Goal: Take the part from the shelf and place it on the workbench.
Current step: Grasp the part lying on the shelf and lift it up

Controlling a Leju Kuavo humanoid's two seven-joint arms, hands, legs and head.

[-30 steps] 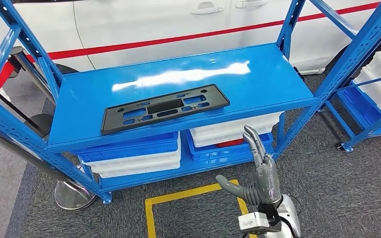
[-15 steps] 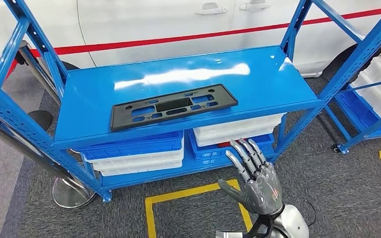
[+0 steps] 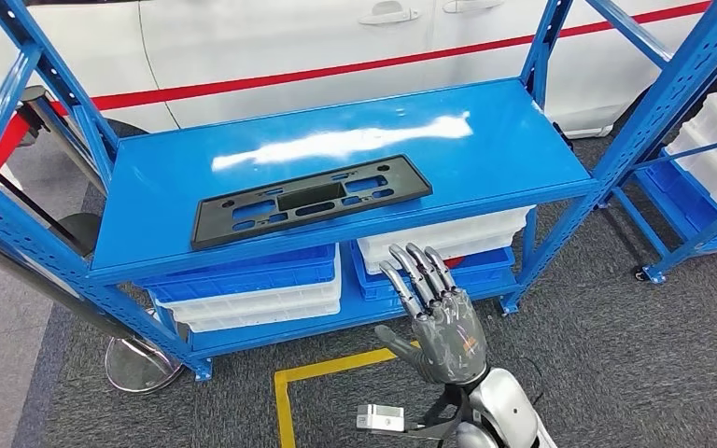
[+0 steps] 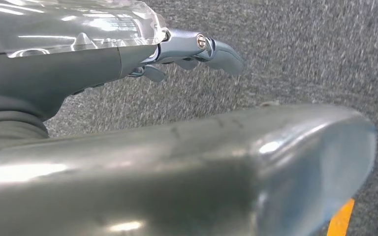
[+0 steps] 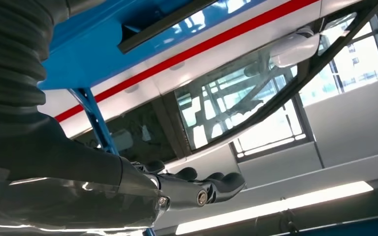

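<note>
On the blue shelf [image 3: 485, 140], near its front edge, lying flat: black part [image 3: 310, 200], touched by nothing. Below, on the lower level, stacked blue and white bins [image 3: 252, 289], contents hidden except something red. Right hand [image 3: 439, 317] raised before the shelf, fingers spread, holding nothing; left hand [image 4: 128, 59] over grey carpet, open and empty.

Dark grey hand [image 3: 443, 322], silver arm [image 3: 499, 411]
</note>
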